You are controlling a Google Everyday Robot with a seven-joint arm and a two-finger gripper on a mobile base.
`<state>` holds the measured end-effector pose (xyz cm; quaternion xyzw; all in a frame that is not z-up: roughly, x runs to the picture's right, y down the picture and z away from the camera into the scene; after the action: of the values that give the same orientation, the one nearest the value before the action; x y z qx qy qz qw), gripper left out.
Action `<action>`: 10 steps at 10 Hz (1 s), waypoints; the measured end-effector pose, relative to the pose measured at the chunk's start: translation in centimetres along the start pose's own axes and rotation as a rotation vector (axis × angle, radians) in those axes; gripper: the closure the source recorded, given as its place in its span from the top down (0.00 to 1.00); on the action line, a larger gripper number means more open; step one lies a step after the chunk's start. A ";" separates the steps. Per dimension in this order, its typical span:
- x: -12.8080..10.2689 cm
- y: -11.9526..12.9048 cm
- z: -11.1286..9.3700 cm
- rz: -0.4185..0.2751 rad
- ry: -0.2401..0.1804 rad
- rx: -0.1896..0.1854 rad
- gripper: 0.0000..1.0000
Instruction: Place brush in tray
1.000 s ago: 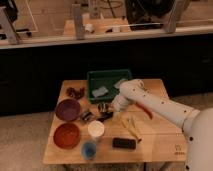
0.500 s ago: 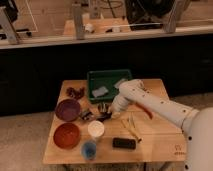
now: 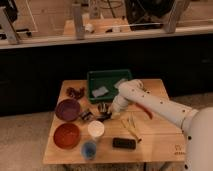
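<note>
The green tray (image 3: 92, 79) stands at the back middle of the wooden table and holds pale flat items. A slim dark thing that looks like the brush (image 3: 87, 115) lies on the table between the purple bowl and the white cup. My gripper (image 3: 104, 110) is low over the table just in front of the tray, right of that dark thing and close to it. The white arm (image 3: 150, 102) reaches in from the right.
A purple bowl (image 3: 67, 109) and a red-brown bowl (image 3: 66, 135) sit at the left. A white cup (image 3: 95, 128) and a blue cup (image 3: 89, 148) stand in front. A flat black block (image 3: 124, 143), yellowish sticks (image 3: 131, 125), an orange item (image 3: 149, 112) and a dark red object (image 3: 76, 91) also lie on the table.
The arm's end has come down a little toward the table in front of the tray. The things on the table have not moved.
</note>
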<state>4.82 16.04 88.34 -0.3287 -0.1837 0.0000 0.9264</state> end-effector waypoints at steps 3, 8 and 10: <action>-0.1 0.1 0.3 -0.008 0.008 -0.003 0.17; -0.1 0.2 0.0 -0.012 -0.005 -0.008 0.17; 0.3 0.1 -2.2 -0.022 -0.039 0.023 0.17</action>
<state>5.83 14.79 86.79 -0.3159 -0.2052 -0.0017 0.9263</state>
